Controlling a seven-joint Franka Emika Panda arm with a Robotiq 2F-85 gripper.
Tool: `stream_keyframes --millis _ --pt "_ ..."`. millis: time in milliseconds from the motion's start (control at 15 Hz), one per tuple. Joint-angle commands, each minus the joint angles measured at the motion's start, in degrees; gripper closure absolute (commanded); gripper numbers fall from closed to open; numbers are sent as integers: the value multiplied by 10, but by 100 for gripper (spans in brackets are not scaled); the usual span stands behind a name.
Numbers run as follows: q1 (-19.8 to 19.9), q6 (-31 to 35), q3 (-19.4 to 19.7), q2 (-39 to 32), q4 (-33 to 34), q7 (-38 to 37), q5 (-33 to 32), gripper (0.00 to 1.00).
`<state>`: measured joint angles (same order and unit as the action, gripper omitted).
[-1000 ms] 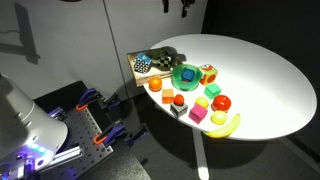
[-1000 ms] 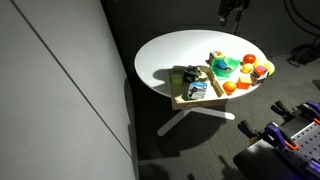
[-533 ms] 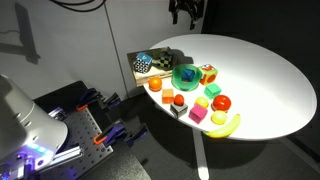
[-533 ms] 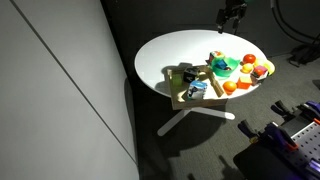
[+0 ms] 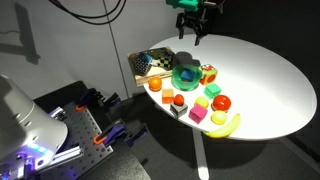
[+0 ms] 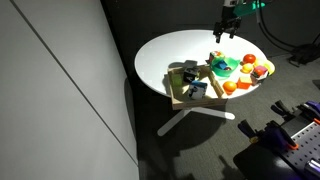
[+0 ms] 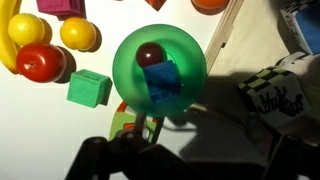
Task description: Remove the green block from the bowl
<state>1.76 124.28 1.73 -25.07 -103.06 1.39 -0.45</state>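
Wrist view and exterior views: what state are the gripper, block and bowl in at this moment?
gripper: open, empty, hovering above the bowl.
blue block: inside the bowl, ungripped, beside a dark red ball.
bowl: upright on the table, holding both.

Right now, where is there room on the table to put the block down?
The wide white part of the table beyond the bowl and banana is bare. Around the bowl it is crowded with toys.

The blue block (image 7: pixel 161 80) lies inside the bowl (image 7: pixel 195 70).
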Motion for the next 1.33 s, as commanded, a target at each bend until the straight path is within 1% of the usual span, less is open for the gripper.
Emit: stream_keyframes --millis 0,467,867,1267 --pt "5 -9 7 -39 40 -7 -5 0" --pt "7 -8 28 -92 63 -9 -21 0" --pt "3 -5 39 -104 46 -6 -57 0" --pt "-5 1 35 -113 38 -7 -81 0"
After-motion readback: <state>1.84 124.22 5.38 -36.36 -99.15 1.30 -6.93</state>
